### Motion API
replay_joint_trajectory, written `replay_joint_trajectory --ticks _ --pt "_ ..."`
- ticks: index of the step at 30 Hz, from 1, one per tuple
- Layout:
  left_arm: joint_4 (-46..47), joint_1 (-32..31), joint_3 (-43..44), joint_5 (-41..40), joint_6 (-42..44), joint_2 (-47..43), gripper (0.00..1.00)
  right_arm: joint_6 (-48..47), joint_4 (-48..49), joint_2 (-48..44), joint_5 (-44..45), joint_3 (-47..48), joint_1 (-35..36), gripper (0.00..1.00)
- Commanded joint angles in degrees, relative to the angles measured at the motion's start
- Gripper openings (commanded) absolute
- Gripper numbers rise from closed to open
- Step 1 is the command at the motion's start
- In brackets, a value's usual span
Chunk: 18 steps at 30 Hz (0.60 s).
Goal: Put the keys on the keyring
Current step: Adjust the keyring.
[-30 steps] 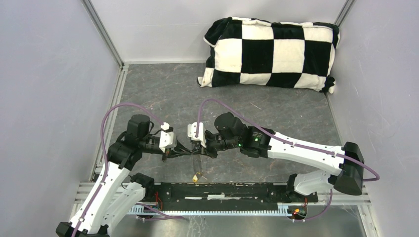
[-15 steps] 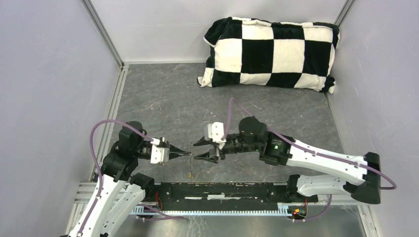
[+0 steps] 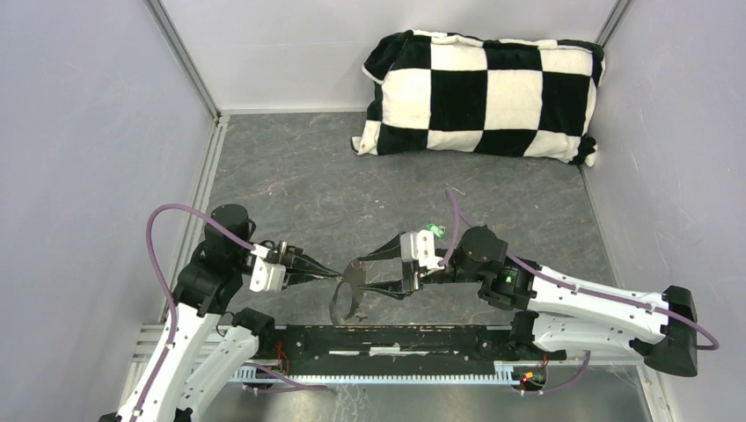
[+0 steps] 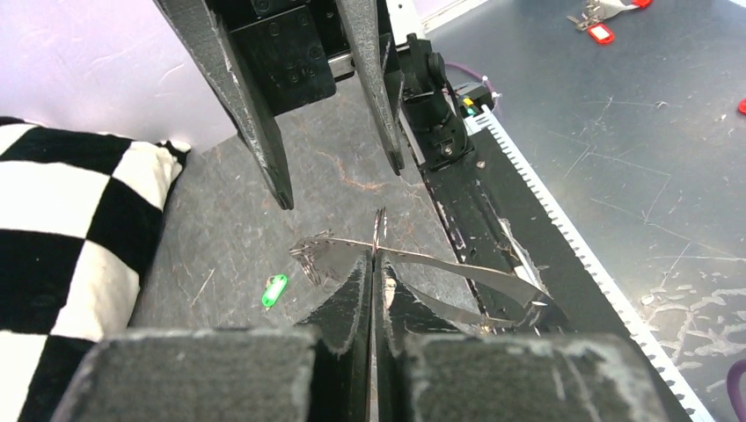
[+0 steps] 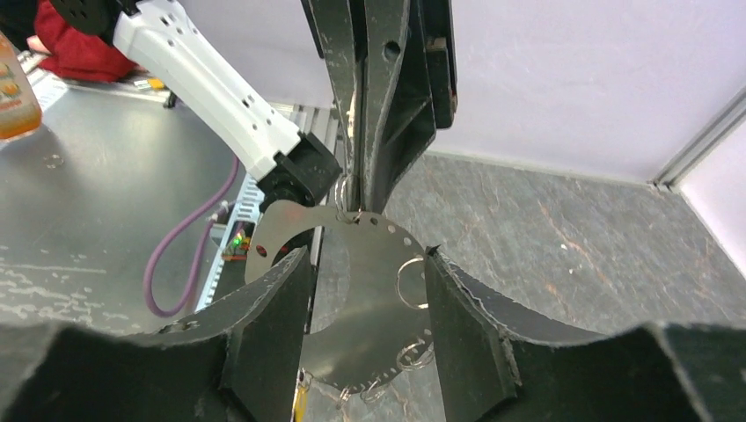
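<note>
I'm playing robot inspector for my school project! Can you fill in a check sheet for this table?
Surface: grey table, scratched.
Job's things: keyring pinched in the left gripper; green key lying loose on the table.
Clutter: checkered pillow at the back.
Grippers: left gripper shut on the keyring; right gripper open, close to the keyring.
Cables: purple cable looping over each arm.
Surroundings: pale walls.

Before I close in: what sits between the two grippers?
The keyring, pinched by the shut left gripper and facing the open right gripper; the top view shows it.
</note>
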Motion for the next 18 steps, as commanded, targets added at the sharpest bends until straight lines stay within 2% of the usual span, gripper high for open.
replay_joint_trajectory --ticks 1,7,13,15,18 --pt "2.3 0.1 3.1 4.3 2.2 0.5 0.02 1.2 7.1 0.5 -1.9 0.0 0.3 0.57" --pt "2.4 0.1 3.2 1.5 4.6 -0.1 0.02 0.9 9.7 1.6 -1.9 -0.1 0.7 0.54" --pt "2.3 0.1 1.6 -8.9 6.6 -1.2 0.02 -3.1 1.5 0.9 4.5 1.3 0.7 0.53" --pt "2.4 0.1 0.3 -12.1 8.4 -2.6 0.02 -4.0 -0.8 0.1 8.7 1.0 0.7 0.55" --pt "2.4 0.0 -1.0 -16.6 10.2 -3.8 0.02 -4.2 -3.0 -1.5 15.6 0.1 0.8 0.64"
